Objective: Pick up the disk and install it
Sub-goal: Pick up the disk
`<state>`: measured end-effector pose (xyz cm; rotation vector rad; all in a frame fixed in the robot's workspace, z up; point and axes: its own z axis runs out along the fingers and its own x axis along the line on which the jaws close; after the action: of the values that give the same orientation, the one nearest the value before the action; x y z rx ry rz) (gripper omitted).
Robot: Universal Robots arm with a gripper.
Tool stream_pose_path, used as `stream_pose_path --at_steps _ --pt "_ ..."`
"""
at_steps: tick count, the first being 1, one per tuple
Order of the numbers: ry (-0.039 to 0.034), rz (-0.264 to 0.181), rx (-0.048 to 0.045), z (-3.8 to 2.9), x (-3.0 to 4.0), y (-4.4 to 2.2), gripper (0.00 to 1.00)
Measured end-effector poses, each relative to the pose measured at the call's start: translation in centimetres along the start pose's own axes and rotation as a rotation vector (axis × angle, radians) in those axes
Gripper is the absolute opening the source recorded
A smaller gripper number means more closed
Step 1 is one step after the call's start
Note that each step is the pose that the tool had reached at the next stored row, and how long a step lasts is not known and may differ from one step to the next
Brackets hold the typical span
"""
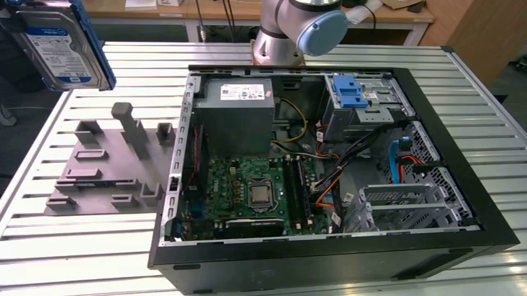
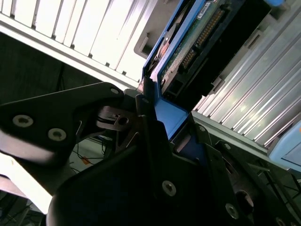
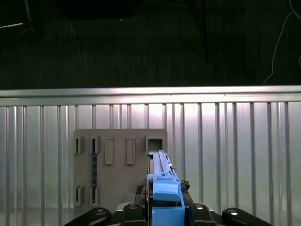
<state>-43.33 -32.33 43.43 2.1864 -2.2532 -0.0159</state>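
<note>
The disk (image 1: 58, 44), a silver hard drive with a white-and-blue label in a blue bracket, hangs in the air high at the exterior view's left, above the table's far corner and clear of the computer case. In the second wrist view my gripper (image 2: 171, 125) is shut on the blue bracket, and the disk (image 2: 190, 52) points away with its connector edge showing. The first wrist view has the disk (image 3: 162, 181) edge-on between my black fingers (image 3: 136, 209), hovering over the grey fixture plate (image 3: 120, 169).
An open computer case (image 1: 461, 179) lies on the slatted metal table (image 1: 33, 246), holding a grey power supply box (image 1: 239, 117), a motherboard (image 1: 251, 191) and a drive bay with a blue latch (image 1: 349, 92). The grey fixture plate (image 1: 103, 166) carries upright posts. The arm's base (image 1: 284, 34) stands behind the case.
</note>
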Motion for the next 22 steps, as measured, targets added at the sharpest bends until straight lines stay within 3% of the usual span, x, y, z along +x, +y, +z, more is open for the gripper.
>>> stream_pose_path --at_steps 22 --pt "0.0001 0.000 0.0000 -0.87 -0.01 0.01 0.36"
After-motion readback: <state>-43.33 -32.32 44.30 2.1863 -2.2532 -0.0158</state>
